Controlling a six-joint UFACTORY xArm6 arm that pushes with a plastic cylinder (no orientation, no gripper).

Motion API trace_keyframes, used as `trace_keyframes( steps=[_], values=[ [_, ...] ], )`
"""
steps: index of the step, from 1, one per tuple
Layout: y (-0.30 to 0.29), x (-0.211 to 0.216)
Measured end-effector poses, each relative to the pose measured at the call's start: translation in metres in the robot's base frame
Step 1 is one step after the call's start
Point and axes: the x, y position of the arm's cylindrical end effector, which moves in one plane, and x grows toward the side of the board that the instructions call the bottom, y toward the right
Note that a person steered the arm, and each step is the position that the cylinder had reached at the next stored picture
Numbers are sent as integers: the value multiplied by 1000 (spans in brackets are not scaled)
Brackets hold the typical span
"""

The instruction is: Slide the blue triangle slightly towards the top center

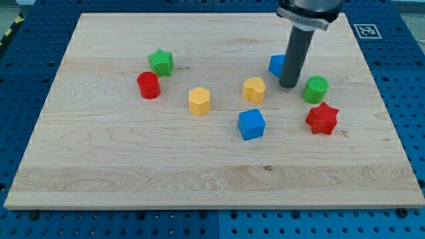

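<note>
The blue triangle (277, 65) lies on the wooden board at the view's upper right, partly hidden behind my rod. My tip (289, 85) rests on the board just to the lower right of the blue triangle, touching or almost touching it. A green cylinder (315, 89) stands just right of the tip. A yellow heart (254, 89) lies left of the tip.
A red star (323, 119) lies below the green cylinder. A blue cube (252, 124) sits near the middle. A yellow hexagon (199, 101), a red cylinder (149, 85) and a green star (161, 62) lie to the left. The board's top edge (199, 13) is above.
</note>
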Motion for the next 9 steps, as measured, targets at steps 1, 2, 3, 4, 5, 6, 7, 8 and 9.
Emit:
trace_keyframes(
  steps=[1,2,3,4,5,6,7,8,9],
  values=[
    [2,0],
    [-2,-5],
    [-3,-17],
    [-3,-35],
    [-4,-51],
    [-4,-52],
    [-22,-52],
    [-55,-51],
    [-66,-36]
  ],
)
